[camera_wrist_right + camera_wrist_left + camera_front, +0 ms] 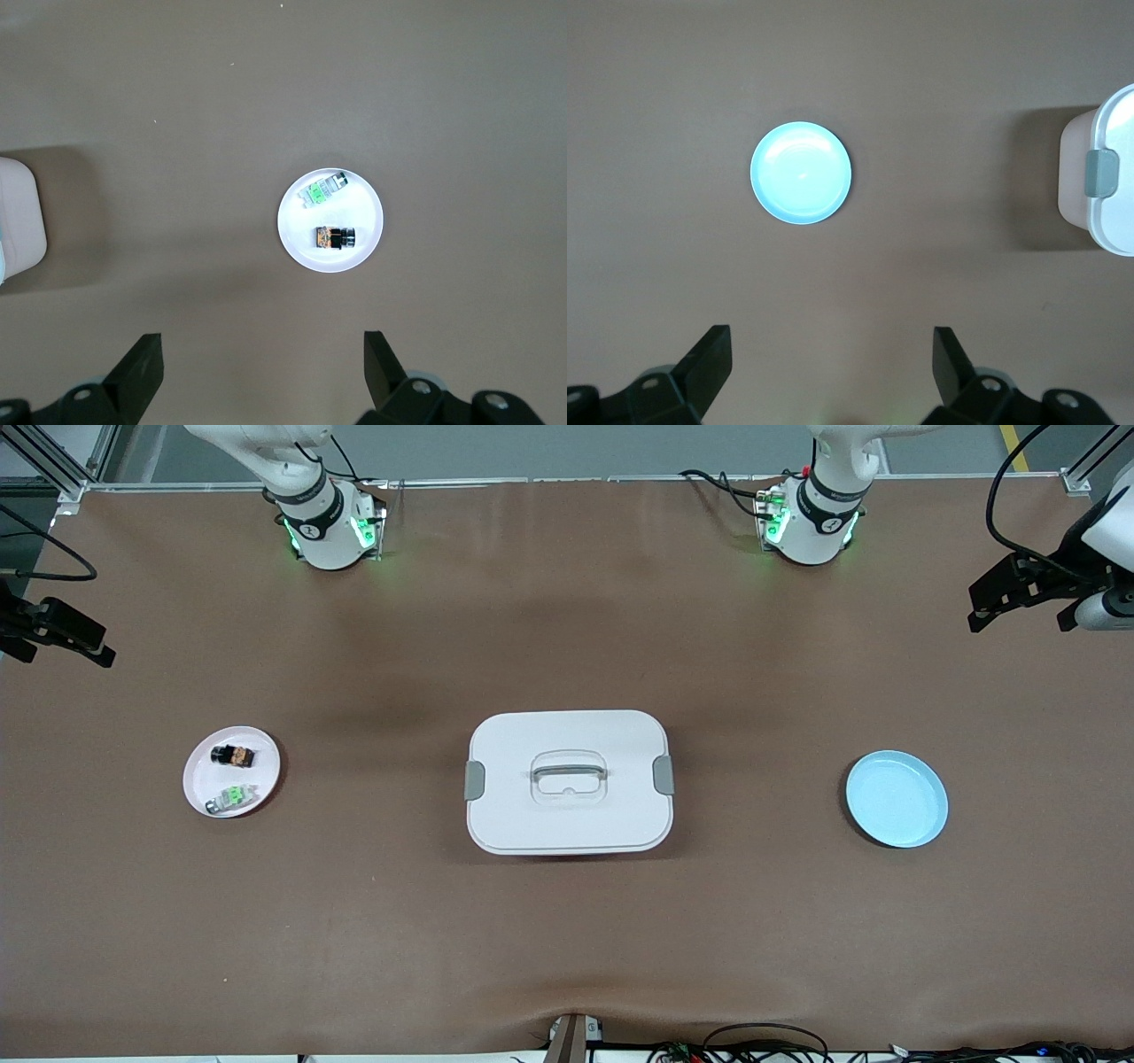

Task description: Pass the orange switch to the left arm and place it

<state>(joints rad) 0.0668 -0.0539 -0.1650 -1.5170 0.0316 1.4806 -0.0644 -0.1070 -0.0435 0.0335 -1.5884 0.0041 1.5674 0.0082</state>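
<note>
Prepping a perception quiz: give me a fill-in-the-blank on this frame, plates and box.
1. The orange switch lies on the ____ plate.
2. Between the two plates stands the white ____, lid on.
3. The blue plate holds ____.
4. The left gripper and right gripper both have their fingers ____.

Missing words: white; box; nothing; open

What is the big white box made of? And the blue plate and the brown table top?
The box looks like smooth matte plastic: rounded moulded corners, grey latches. The blue plate seems glossy plastic or glazed ceramic, since it shines in the left wrist view; I can't tell which. The table top looks like smooth brown board or laminate, with a faint sheen and straight edges.
</note>
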